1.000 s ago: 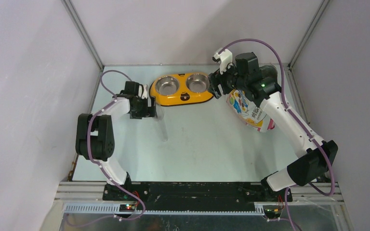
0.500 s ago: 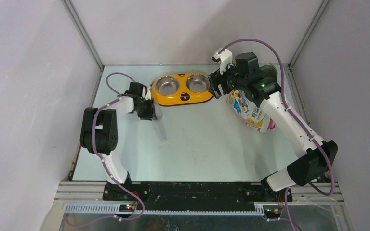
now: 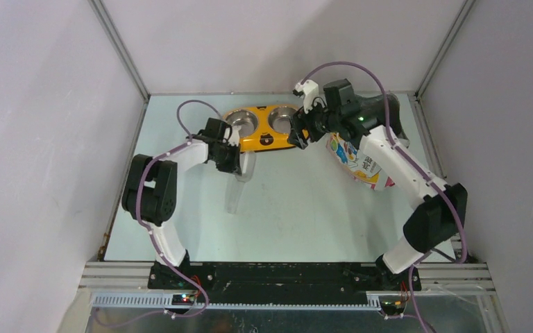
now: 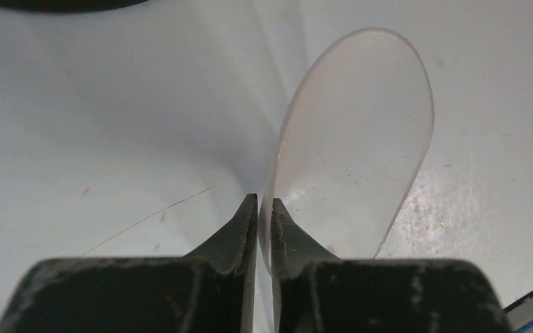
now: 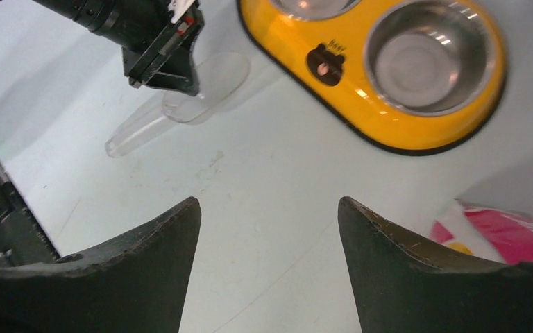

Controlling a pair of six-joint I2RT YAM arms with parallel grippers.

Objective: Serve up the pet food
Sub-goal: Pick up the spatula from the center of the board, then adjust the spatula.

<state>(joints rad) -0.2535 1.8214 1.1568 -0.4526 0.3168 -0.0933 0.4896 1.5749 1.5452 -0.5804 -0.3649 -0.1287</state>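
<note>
Right hand (image 3: 298, 134) farther left; pet food bag (image 3: 362, 165) alongside

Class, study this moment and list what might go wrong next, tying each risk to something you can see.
1. The left gripper pinches the clear scoop only by its thin rim, so it may twist or slip out.
2. The right gripper, open, hangs close to the yellow double bowl; a swing might shove it.
3. The food bag lies under the right arm, which may drag it.
</note>
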